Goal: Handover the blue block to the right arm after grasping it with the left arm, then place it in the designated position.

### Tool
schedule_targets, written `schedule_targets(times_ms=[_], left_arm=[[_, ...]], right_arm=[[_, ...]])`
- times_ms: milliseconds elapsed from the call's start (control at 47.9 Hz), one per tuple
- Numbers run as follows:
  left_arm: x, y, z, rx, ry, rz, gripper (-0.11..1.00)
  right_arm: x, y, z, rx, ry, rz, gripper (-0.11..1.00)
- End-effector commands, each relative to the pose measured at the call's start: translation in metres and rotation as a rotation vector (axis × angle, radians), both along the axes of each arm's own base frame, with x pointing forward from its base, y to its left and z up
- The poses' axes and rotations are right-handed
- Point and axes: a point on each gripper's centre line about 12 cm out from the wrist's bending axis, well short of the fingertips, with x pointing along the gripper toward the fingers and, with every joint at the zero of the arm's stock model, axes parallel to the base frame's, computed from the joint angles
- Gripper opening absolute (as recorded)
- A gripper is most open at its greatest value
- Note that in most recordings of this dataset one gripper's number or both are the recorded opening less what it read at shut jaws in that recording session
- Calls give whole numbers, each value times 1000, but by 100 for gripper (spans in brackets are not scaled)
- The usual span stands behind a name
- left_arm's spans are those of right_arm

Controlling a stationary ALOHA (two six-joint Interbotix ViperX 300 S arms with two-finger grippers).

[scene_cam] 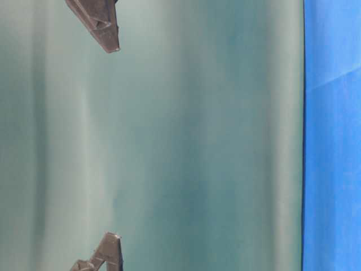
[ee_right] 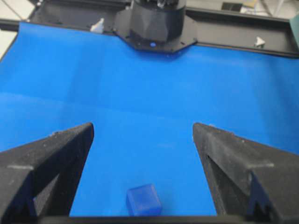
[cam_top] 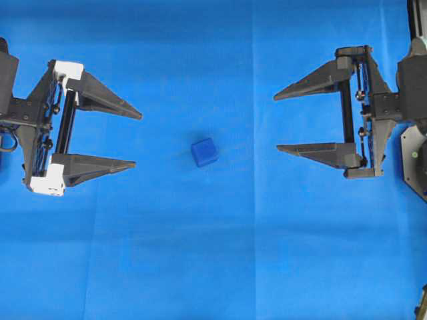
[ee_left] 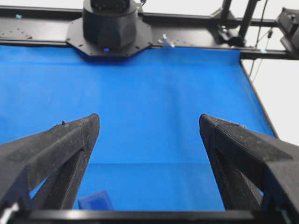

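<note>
left gripper (cam_top: pixel 137 139): jaws wide, nothing held
right gripper (cam_top: pixel 275 123): jaws wide, nothing held
blue block (cam_top: pixel 204 152): on cloth (cam_top: pixel 213 267), between both grippers, touching neither
risk: block sits outside both jaws; closing now would grasp nothing

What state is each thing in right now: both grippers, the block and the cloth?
left gripper: open, empty, short of the block.
right gripper: open, empty, on the block's far side, not touching it.
blue block: lying on the cloth between the two grippers, ungrasped, turned slightly askew.
blue cloth: spread flat, faint fold lines, no marker visible for the placement spot.
</note>
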Motion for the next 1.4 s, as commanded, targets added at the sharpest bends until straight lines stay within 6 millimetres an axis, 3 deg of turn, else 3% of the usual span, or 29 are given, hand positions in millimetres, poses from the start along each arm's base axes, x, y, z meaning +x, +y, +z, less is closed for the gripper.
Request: schedule_targets(times_ms=[0, 1378], left_arm=[[0, -1, 12, -1, -37, -2, 92], [0, -1, 9, 0, -14, -3, 92]], right_arm=[[0, 0, 6, -1, -21, 2, 81], [0, -1, 5, -2, -2, -4, 81]])
